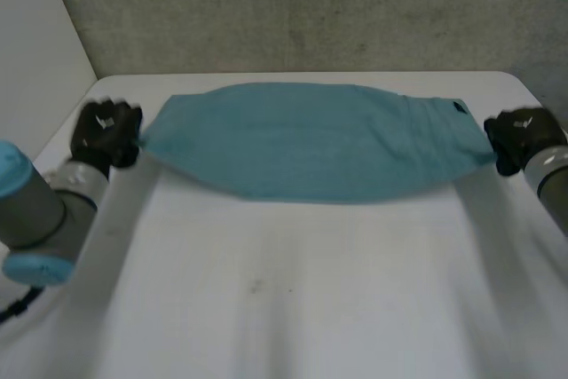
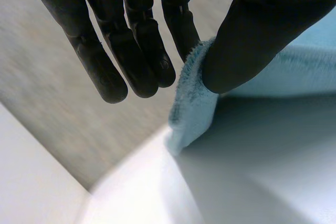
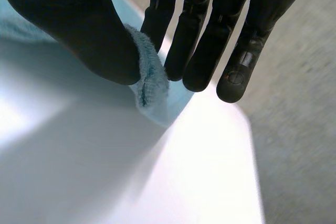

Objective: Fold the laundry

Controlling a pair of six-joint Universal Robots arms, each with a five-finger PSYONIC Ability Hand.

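Note:
A teal towel (image 1: 311,139) hangs stretched between my two hands above the far part of the white table (image 1: 293,299), sagging in the middle. My left hand (image 1: 105,130) holds its left end; in the left wrist view the thumb (image 2: 262,30) pinches the towel's corner (image 2: 194,103) against the straight fingers (image 2: 136,40). My right hand (image 1: 522,137) holds the right end. There the thumb (image 3: 79,30) presses the towel's folded corner (image 3: 152,90) against the fingers (image 3: 210,35).
A grey wall (image 1: 311,6) rises right behind the table's far edge. The table's right edge (image 3: 252,145) runs close by my right hand, with grey floor (image 3: 299,145) beyond it.

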